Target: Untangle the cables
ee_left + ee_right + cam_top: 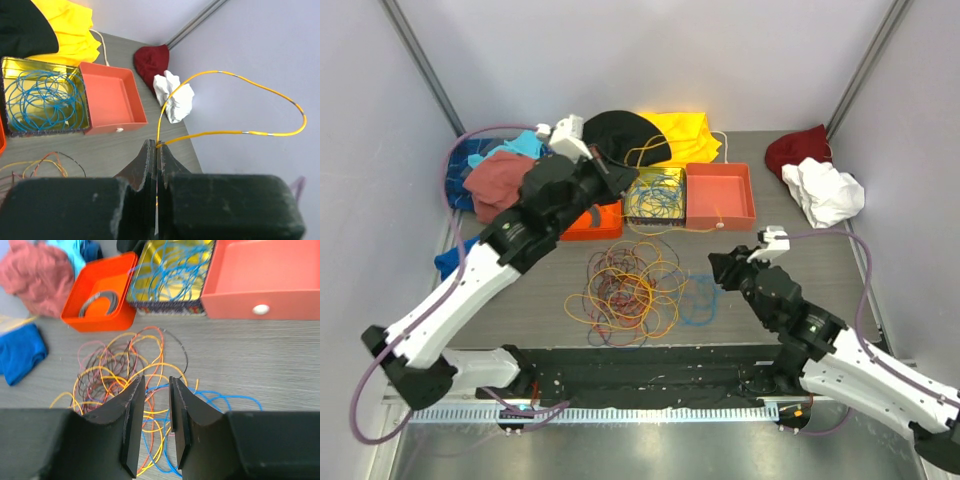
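Observation:
The cables lie in a loose tangle of orange, yellow, red and purple loops at the table's middle, with blue loops on their right. My left gripper is raised at the back above the boxes. In its wrist view this gripper is shut on a yellow cable that arcs up in a free loop. My right gripper hovers at the tangle's right edge. Its jaws stand open above the cables and a blue cable, with nothing gripped.
A gold tin holds blue cables. To its right is a red-orange tray, to its left an orange box with a grey coiled ring. Cloths lie along the back: yellow, black, red, white, pink and blue.

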